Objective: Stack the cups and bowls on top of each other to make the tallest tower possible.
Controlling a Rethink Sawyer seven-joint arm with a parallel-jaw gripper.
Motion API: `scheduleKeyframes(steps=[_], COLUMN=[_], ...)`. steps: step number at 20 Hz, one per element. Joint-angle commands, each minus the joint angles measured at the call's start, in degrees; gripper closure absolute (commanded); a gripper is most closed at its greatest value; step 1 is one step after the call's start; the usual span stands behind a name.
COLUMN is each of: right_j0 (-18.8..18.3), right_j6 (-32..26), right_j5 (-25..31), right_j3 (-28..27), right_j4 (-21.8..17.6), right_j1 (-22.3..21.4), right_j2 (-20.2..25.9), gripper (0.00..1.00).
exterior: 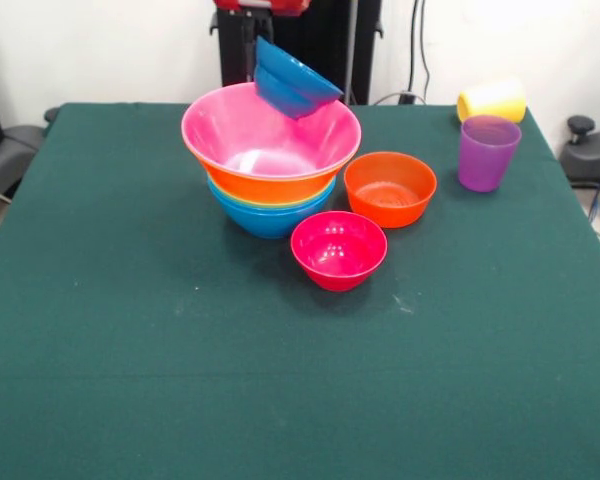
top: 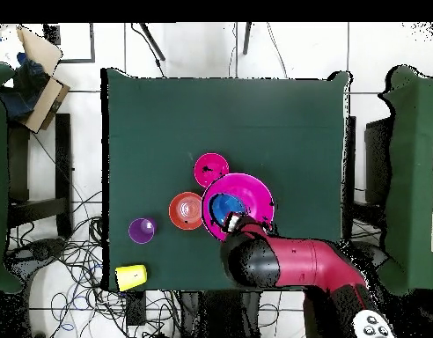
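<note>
Front view shows the dark blue bowl (exterior: 295, 82) tilted, hanging just above the far rim of the pink bowl (exterior: 270, 135) topping the tower (exterior: 271, 190) near the surface's (exterior: 180, 380) far edge. The end effector itself is hidden, so I cannot tell its state; the bowl presumably hangs beneath it, needing levelling before release.

The light is bright and even — soft, coming from above. On the green table (exterior: 130, 350) shadows are weak; only a faint one lies under the crimson bowl (exterior: 338, 250). White glare spots sit inside the pink bowl (exterior: 270, 135). The wall behind is nearly washed out. The front view is slightly soft.
</note>
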Motion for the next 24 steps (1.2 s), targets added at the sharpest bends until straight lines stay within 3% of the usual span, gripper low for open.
scheduleKeyframes(steps=[1, 13, 24], right_j0=[2.1, 4.4, 4.8], right_j6=[-1.3, 2.1, 1.9], right_j5=[-1.4, -6.6, -6.6], right_j3=[-2.2, -4.3, -3.0], right_j4=[-6.5, -10.6, -9.6], right_j1=[6.2, 12.0, 10.8], right_j2=[0.4, -3.4, -3.7], gripper=[1.00, 1.00, 1.00])
